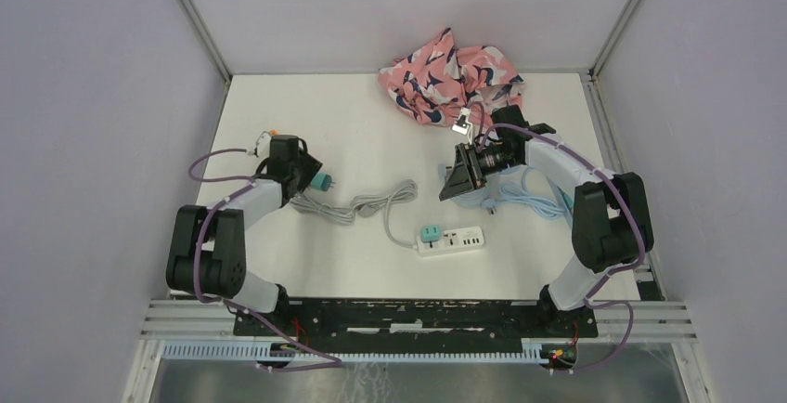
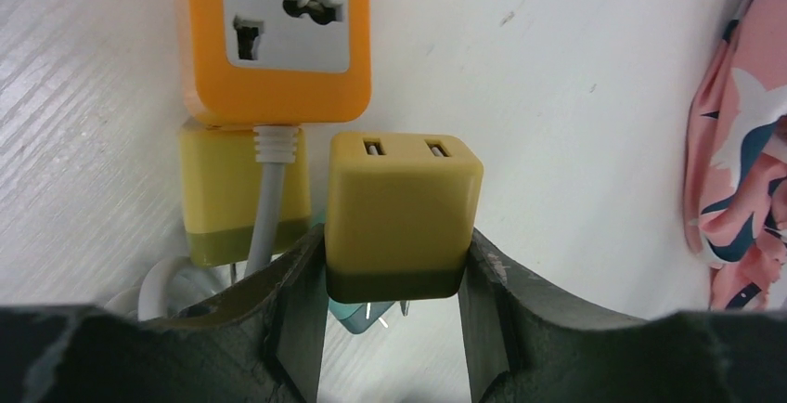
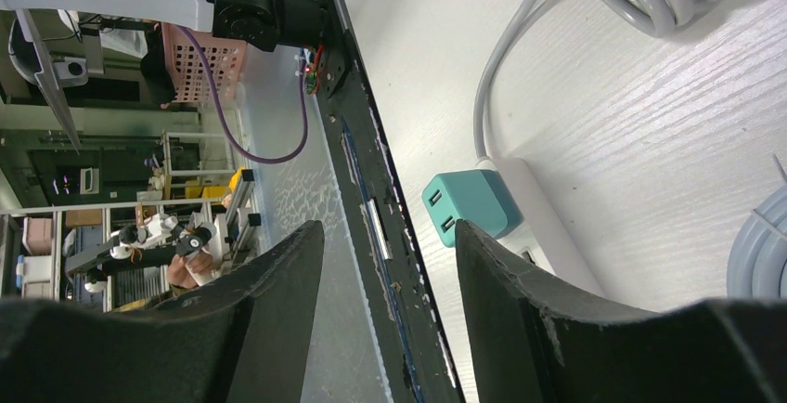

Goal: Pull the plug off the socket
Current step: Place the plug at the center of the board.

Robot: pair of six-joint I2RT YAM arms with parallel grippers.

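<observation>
Plug [image 1: 429, 232]: the teal block sits pushed into the left end of the white power strip [image 1: 455, 240], which lies on the surface [image 1: 371, 124] near the front, between the two arms. The right wrist view shows the same plug [image 3: 469, 203] seated on the strip [image 3: 548, 227].

At the far left, the left claw [image 1: 311, 178] is clamped on a yellow adapter [image 2: 404, 199], its fingers [image 2: 297, 292] pressed against both sides of the block. A teal piece [image 2: 357, 315] with metal prongs shows just beneath the adapter; whether the two are joined cannot be told. Just beyond the adapter lies an orange socket block [image 2: 278, 32], with a second yellow adapter [image 2: 218, 189] against its near edge.

A coiled grey cable [image 1: 371, 203] runs from near the left claw to the strip.

Behind the strip, the right claw [image 1: 455, 180] hangs above the surface with its jaws apart and nothing between them [image 3: 388, 236]. A light blue cable [image 1: 524, 197] lies under that arm, and a pink patterned cloth [image 1: 445, 73] is bunched at the back wall.
</observation>
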